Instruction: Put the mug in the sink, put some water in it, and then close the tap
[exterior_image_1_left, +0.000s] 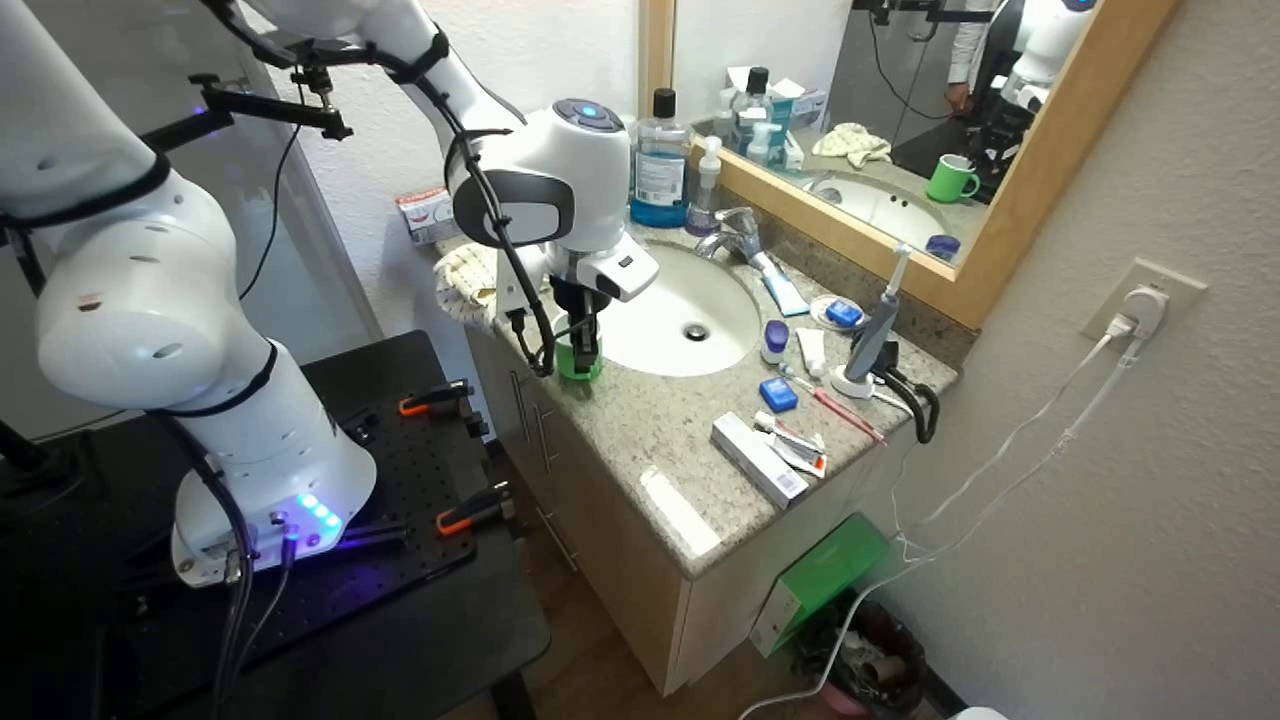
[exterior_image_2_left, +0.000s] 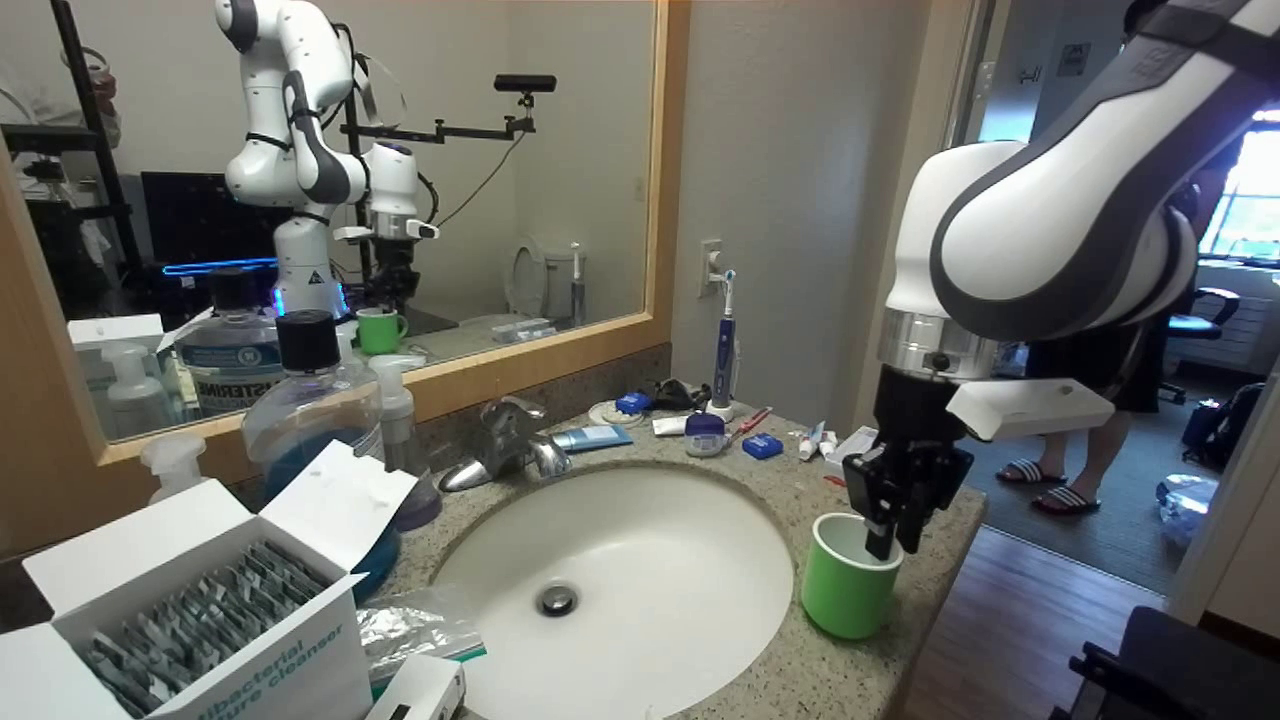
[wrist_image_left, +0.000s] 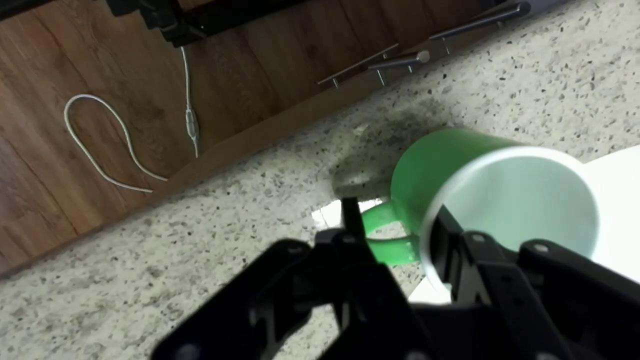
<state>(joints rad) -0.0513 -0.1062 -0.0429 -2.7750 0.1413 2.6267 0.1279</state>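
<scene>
The gripper (wrist_image_left: 400, 227) points downward, fingers (wrist_image_left: 356, 222) apart.

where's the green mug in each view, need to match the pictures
In an exterior view, the green mug is just left of centre, partly covered; the mirror at upper right reflects it.
In an exterior view, the green mug is low, right of centre, the pincer at its rim.
In the wrist view, the green mug is right of centre.
Shared landmark: the speckled counter beside it.
</scene>
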